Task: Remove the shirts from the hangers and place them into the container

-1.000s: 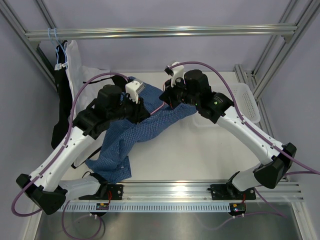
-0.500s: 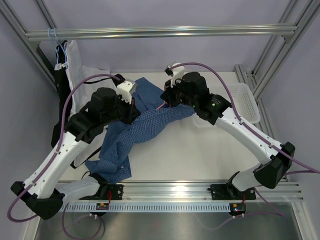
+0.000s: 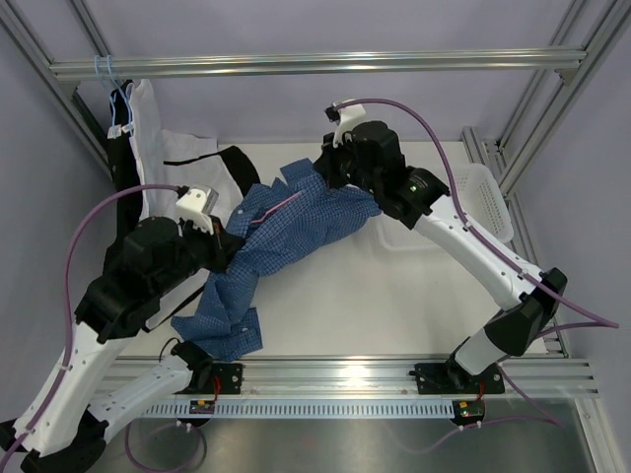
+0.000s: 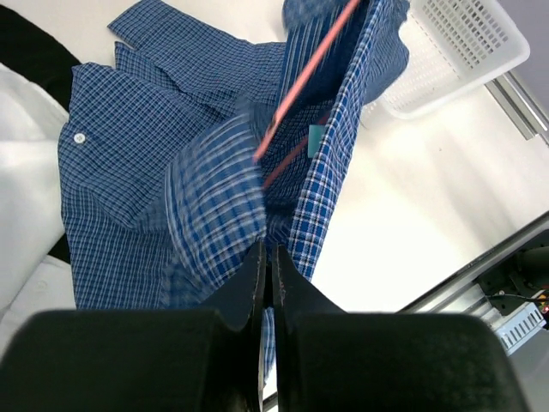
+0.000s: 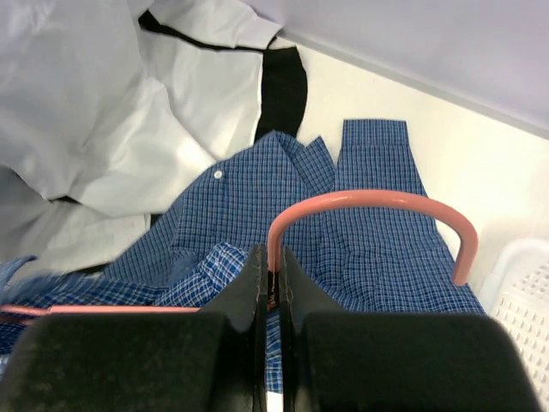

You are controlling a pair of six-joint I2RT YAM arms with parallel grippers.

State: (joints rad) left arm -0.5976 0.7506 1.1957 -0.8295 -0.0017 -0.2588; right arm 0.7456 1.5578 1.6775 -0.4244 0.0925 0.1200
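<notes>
While my left hand (image 4: pixel 267 249) is clenched on a fold of the blue checked shirt (image 3: pixel 296 229), my right hand (image 5: pixel 272 262) is clamped on the pink hanger (image 5: pixel 369 200) just below the curve of its hook. Each pair of fingers is pressed together, with only cloth or wire between them. I see the shirt spanning from one hand to the other, its lower part lying on the tabletop (image 3: pixel 394 305) at the near left. The hanger's wire runs inside the open shirt front, so the garment is not yet off it. At the far left the white shirt (image 5: pixel 103 112) and black shirt (image 5: pixel 283 86) hang from the rail, the blue one's edge overlapping them. The container (image 3: pixel 488 202) sits at the far right of the tabletop, well apart from my left hand.
</notes>
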